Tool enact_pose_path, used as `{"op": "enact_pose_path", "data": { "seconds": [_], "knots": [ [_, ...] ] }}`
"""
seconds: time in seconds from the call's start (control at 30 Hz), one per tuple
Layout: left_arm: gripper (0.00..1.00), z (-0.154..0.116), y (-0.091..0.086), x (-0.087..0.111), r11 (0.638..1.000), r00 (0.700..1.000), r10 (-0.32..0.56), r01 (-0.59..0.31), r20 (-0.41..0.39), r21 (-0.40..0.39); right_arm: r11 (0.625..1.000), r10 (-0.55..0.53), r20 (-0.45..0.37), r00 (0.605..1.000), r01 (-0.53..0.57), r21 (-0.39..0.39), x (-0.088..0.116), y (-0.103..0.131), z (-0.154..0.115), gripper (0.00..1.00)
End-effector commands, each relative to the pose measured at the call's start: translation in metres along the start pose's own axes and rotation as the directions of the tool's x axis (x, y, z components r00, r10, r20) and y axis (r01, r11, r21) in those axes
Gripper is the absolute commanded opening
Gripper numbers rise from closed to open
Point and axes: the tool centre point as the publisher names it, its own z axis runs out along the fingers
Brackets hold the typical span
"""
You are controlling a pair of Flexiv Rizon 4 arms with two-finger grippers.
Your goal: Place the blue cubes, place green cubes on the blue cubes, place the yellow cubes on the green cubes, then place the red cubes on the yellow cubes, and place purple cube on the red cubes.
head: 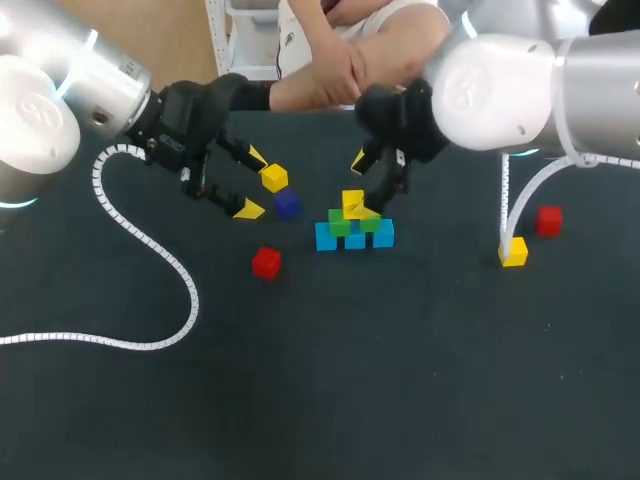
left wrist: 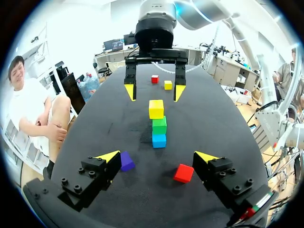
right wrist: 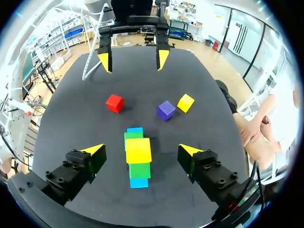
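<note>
Yellow step: one cube is up, and both tools hold nothing.
Our right tool stands wide open on both sides of the yellow cube without touching it. This cube sits on the two green cubes, over the row of blue cubes, mid-bench. Our left tool, also wide, is near a loose yellow cube and the purple cube. We judge the next move needs a straight lift off the stack, then a red cube.

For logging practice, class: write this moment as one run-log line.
built: blue cubes, green cubes, yellow cube on top | right jaws: open above it | left jaws: open, near purple cube | red cubes: unplaced
</note>
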Motion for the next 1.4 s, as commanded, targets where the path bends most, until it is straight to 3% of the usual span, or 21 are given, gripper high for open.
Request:
{"op": "enact_pose_path", "data": {
  "seconds": [0.03,0.3,0.67,0.9,1.1,1.27,1.4],
  "knots": [
    [1.00,0.000,0.002,0.000,1.000,1.000,0.000,0.000,-0.001,0.005,1.000,-0.017,0.037,0.999,0.017,-0.003,0.007,0.007,-0.013,1.00],
    [1.00,0.000,0.002,0.000,1.000,1.000,0.000,0.000,-0.001,0.005,0.999,-0.024,0.066,0.998,0.021,0.041,0.028,0.011,-0.043,1.00],
    [1.00,0.000,0.002,0.000,1.000,1.000,0.000,0.000,-0.001,0.005,0.996,0.033,0.059,0.998,-0.038,0.085,0.080,0.021,-0.079,1.00],
    [1.00,0.000,0.002,0.000,1.000,1.000,0.000,0.000,-0.001,0.005,0.998,0.045,0.032,0.998,-0.047,0.041,0.117,0.040,-0.090,1.00],
    [1.00,0.000,0.002,0.000,1.000,1.000,0.000,0.000,-0.001,0.005,0.997,0.063,0.023,0.998,-0.064,0.044,0.161,0.059,-0.105,1.00],
    [1.00,0.000,0.002,0.000,1.000,1.000,0.000,0.000,-0.001,0.005,1.000,0.031,0.005,1.000,-0.031,0.008,0.186,0.066,-0.109,1.00],
    [1.00,0.000,0.002,0.000,1.000,1.000,0.000,0.000,-0.001,0.005,1.000,-0.009,-0.022,1.000,0.009,-0.007,0.195,0.067,-0.107,1.00]
  ]
}}
